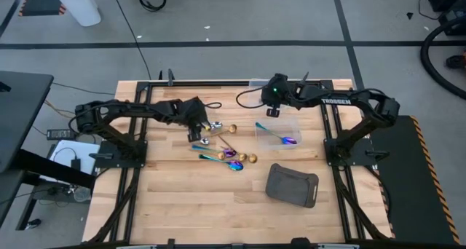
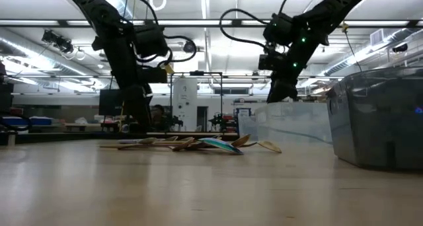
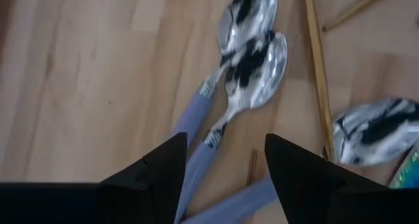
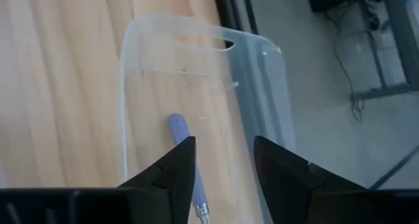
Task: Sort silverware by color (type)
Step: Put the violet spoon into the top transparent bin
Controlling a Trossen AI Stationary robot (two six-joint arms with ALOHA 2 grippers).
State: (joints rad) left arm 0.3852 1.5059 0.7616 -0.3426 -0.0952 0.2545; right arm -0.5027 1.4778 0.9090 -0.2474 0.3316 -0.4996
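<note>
A pile of silverware (image 1: 226, 154) lies on the wooden table: lilac-handled silver spoons (image 3: 252, 63), gold ones (image 1: 247, 159) and iridescent ones (image 1: 234, 166). My left gripper (image 1: 198, 132) is open at the pile's left end, pointing steeply down. In the left wrist view its fingers (image 3: 226, 142) stand on either side of two lilac handles; no touch shows. My right gripper (image 1: 273, 112) hangs open over a clear tub (image 1: 295, 121). In the right wrist view the gripper (image 4: 222, 142) has nothing between its fingers. A lilac-handled spoon (image 4: 180, 129) lies on the tub's floor (image 4: 196, 31).
A dark grey tray (image 1: 293, 185) lies near the table's front right. A second clear tub holds a teal-handled spoon (image 1: 266, 129). Thin gold handles (image 3: 315, 60) run beside the lilac spoons. Bare wood lies along the table's near edge (image 1: 204, 212).
</note>
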